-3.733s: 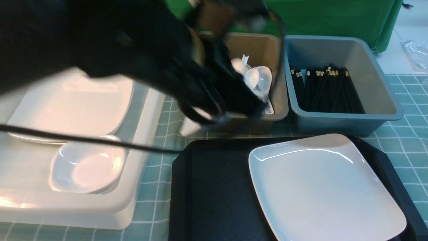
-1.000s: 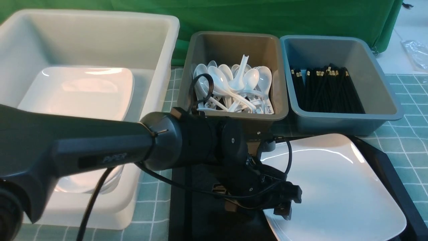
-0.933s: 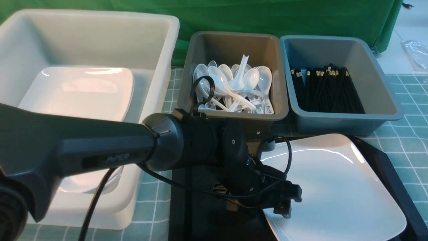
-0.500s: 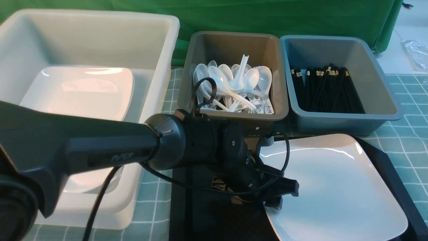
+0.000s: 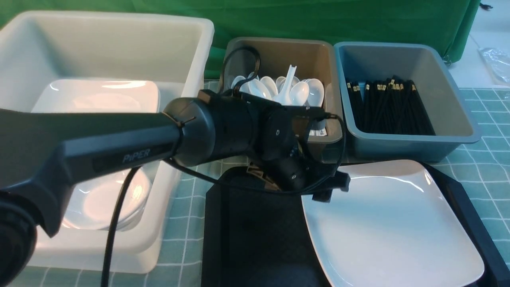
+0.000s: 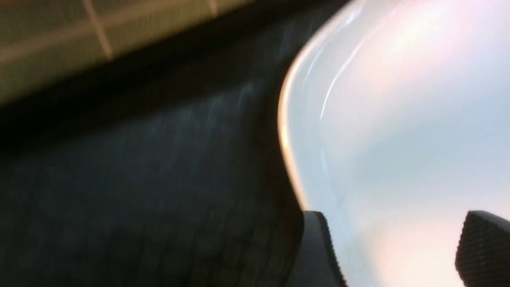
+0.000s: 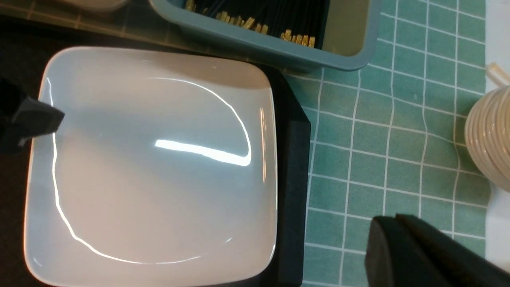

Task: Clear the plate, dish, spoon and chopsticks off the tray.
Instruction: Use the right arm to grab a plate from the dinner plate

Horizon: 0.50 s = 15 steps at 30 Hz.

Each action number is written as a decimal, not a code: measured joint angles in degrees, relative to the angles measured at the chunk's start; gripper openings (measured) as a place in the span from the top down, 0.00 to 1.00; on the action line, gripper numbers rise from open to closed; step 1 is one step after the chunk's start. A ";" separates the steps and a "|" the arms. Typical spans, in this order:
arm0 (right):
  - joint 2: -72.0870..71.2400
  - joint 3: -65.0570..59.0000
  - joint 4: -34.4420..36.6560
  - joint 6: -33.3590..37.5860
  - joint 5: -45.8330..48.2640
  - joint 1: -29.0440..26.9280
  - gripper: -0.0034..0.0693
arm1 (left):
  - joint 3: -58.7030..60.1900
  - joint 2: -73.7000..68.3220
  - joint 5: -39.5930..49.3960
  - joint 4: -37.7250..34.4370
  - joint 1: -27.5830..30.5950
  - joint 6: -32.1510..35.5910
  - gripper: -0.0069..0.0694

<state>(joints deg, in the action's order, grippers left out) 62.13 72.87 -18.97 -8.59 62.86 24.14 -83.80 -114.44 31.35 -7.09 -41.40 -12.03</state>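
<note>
Lying alone on the tray, the plate looked like the last item left to clear — the left gripper, jaws apart, sat at its far-left corner; the right gripper was closed.

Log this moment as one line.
left claw: open, at plate corner | right claw: shut, empty | plate: on tray

Front camera is looking forward and down; left wrist camera is viewing very close, right wrist camera from higher; all are sharing the glossy white square plate.
</note>
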 joint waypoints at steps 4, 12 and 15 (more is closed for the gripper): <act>0.00 0.00 0.39 0.63 0.00 0.00 0.93 | -0.54 -0.38 0.01 0.45 0.04 0.00 0.28; -0.26 -3.23 15.01 10.88 -0.67 0.00 0.93 | -2.80 5.80 16.17 11.77 0.07 -0.89 0.65; -0.47 -8.66 17.81 12.78 -2.37 0.00 0.93 | -2.81 11.23 19.29 13.08 0.17 -3.09 0.85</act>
<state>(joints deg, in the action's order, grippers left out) 61.66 64.22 -1.17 4.18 60.48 24.14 -86.60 -103.21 50.65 5.99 -41.23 -15.12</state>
